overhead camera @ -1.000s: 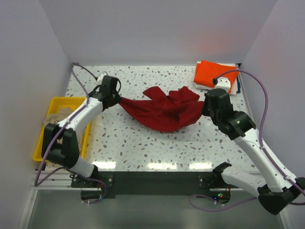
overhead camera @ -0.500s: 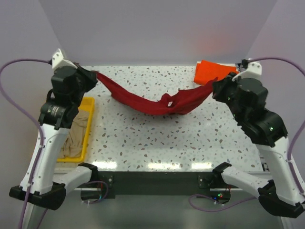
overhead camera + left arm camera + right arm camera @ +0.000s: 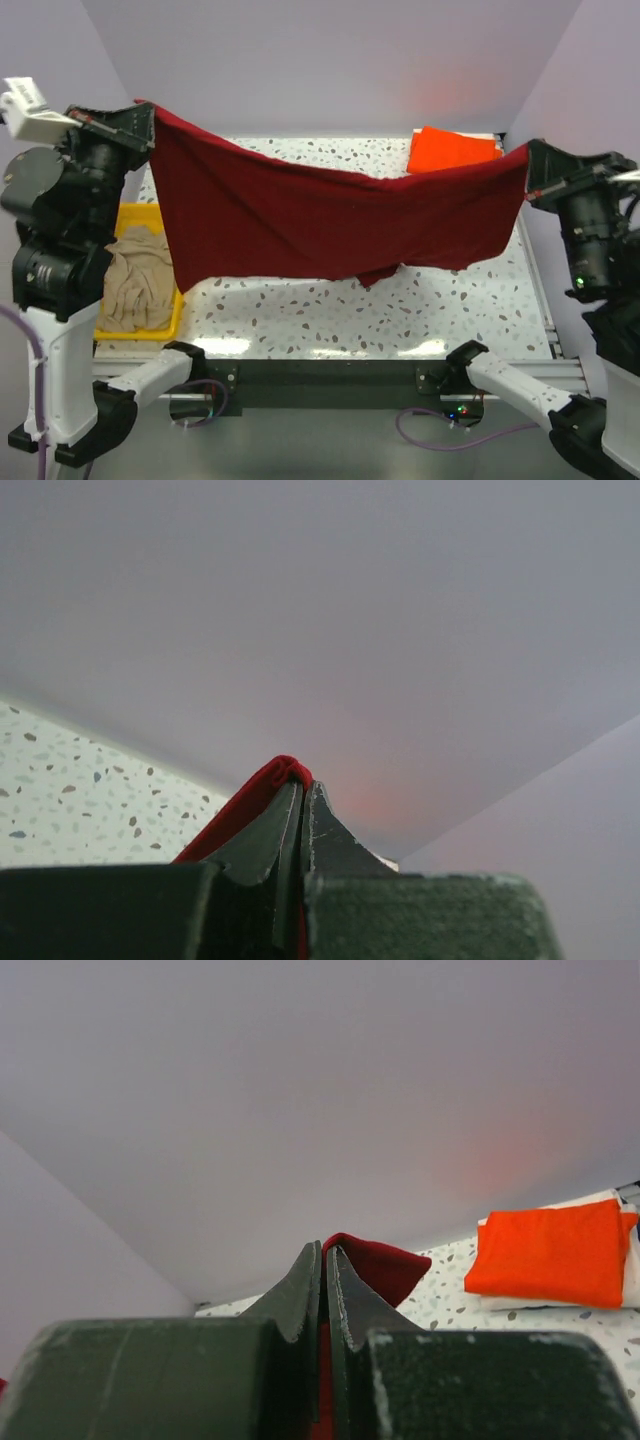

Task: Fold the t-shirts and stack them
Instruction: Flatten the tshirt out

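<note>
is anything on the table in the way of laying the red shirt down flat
Nothing visible. The red shirt hangs stretched between the left gripper and right gripper above the table; the folded orange shirt sits at the far right corner, behind it.

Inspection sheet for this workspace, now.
Surface: speckled white table.
Job's things: dark red t-shirt hangs spread in the air between both grippers; orange t-shirt lies folded at the far right corner; beige t-shirt lies crumpled in the yellow tray.
Clutter: white item under the orange t-shirt, kind unclear.
Grippers: left gripper and right gripper each shut on an upper corner of the dark red t-shirt.
Cables: purple cable loops by the right arm's base.
Surroundings: plain pale walls on three sides.
</note>
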